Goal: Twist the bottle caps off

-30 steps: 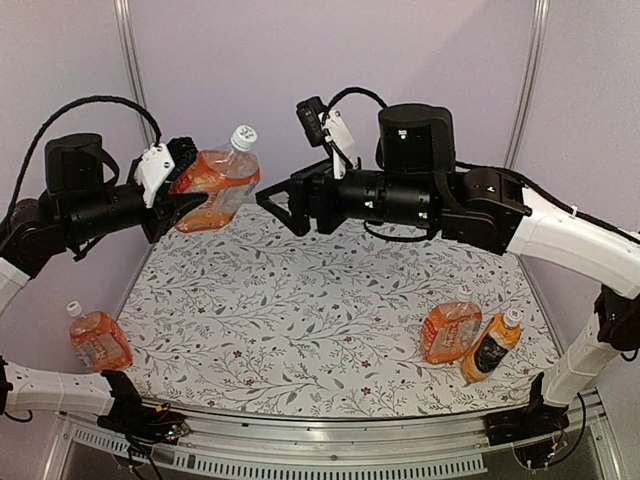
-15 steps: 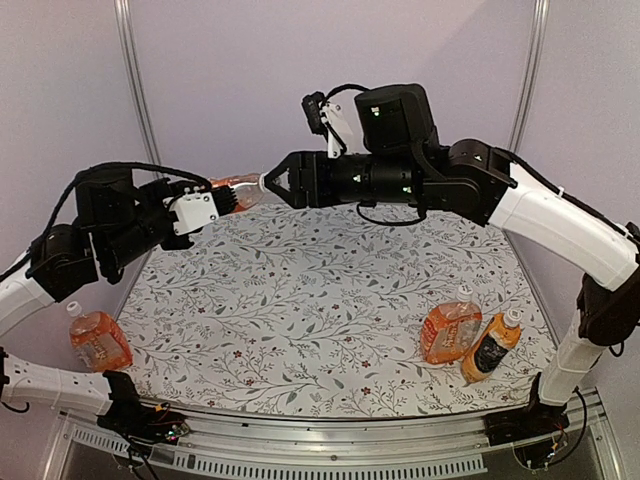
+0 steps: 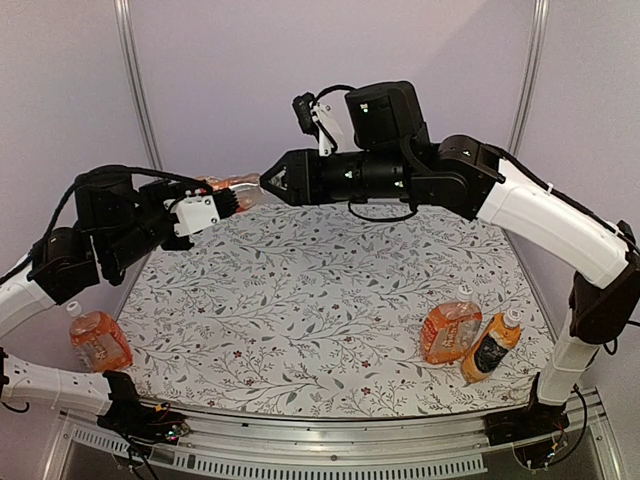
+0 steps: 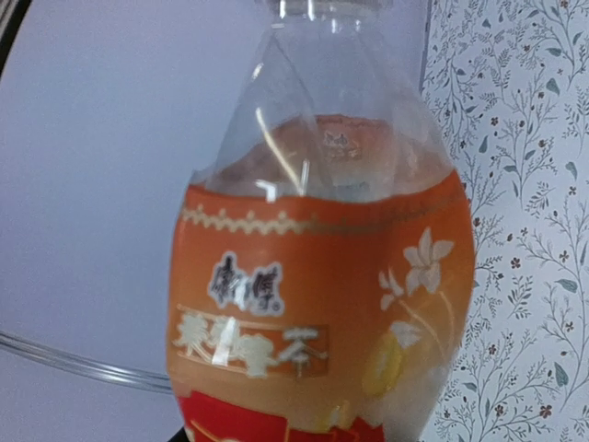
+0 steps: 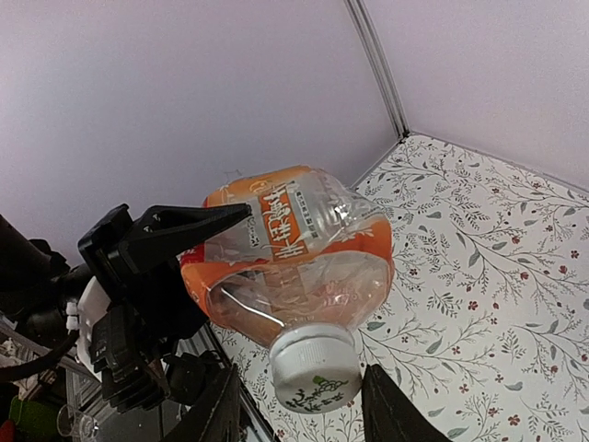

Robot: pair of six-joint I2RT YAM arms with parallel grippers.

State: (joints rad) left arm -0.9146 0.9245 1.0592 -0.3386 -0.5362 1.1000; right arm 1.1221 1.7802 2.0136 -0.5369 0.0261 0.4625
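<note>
Four white screw caps (image 5: 317, 368), all on

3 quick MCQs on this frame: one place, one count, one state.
1. Where is the raised bottle's white cap? A) lying loose B) between the right tool's fingers C) out of view
2. How many bottles rest on the table? A) one B) two C) three
3. The left tool is: A) shut on the raised bottle B) open, empty C) shut, empty
Key: 1B, fingers flank the cap; 2C, left bottle, orange-labelled bottle, dark-labelled bottle; 3A, it holds the bottle aloft.
</note>
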